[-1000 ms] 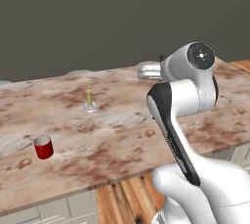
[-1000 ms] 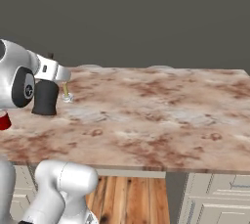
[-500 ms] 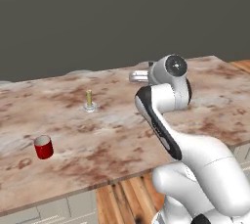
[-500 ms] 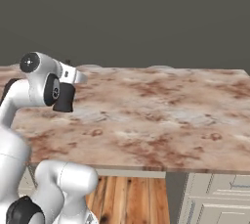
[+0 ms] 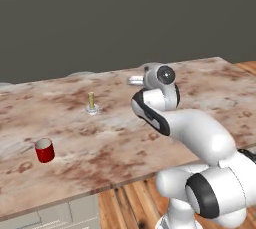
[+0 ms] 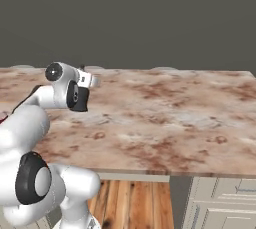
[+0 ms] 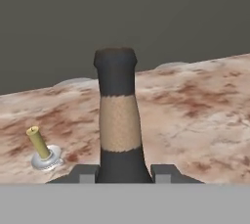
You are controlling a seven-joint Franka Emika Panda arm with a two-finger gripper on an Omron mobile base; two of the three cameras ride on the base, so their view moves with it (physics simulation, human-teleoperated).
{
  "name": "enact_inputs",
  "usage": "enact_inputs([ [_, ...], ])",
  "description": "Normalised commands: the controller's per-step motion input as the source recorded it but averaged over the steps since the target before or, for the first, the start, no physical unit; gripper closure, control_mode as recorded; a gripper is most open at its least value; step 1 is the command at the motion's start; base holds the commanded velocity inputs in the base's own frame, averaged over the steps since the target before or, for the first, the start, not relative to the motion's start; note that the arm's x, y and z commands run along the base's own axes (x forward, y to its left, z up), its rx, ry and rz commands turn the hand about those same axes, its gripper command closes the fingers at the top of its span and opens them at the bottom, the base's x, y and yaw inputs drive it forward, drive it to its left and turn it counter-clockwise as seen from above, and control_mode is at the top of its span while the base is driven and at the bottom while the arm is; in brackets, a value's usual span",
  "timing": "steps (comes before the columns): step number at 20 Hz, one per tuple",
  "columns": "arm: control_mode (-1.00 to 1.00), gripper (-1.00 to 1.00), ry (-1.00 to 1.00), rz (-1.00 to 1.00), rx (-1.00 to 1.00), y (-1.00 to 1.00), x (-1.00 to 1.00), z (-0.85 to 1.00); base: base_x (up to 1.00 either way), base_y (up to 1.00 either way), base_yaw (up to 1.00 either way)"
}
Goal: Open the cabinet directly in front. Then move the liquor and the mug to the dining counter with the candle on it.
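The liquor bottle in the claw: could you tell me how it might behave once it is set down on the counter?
The liquor is tall and slim, so it would probably tip easily if nudged. It looks rigid and glass-like, so likely fragile. The claw is shut on its lower neck, so it could swing slightly. The dining counter looks flat.

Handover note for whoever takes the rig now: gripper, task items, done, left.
Gripper: shut on the liquor, bottle upright between the fingertips, carried above the dining counter.
Mug: already standing on the counter, near its front edge, to the left.
Candle: upright in its holder, further back on the same top.
Done: mug delivered; liquor brought over the counter.
Left: set the liquor down on a bare stretch, probably right of the candle, then release.
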Motion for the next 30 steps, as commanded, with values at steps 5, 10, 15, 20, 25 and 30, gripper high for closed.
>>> enact_inputs([
  [5, -1.00, 1.00, 0.00, 0.00, 0.00, 0.00, 0.40, -0.14, 0.00, 0.00, 0.00],
  [10, -1.00, 1.00, -0.04, 0.00, 0.00, 0.00, 0.10, -0.18, 0.00, 0.00, 0.00],
  [15, -1.00, 1.00, -0.12, 0.00, 0.00, 0.00, 0.05, -0.33, 0.00, 0.00, 0.00],
  [20, -1.00, 1.00, -0.12, 0.00, -0.01, 0.00, 0.21, -0.22, 0.00, 0.00, 0.00],
  [25, -1.00, 1.00, -0.01, 0.00, 0.00, 0.00, 0.45, -0.17, 0.00, 0.00, 0.00],
  [30, -1.00, 1.00, 0.00, 0.00, 0.00, 0.00, 0.58, -0.21, 0.00, 0.00, 0.00],
])
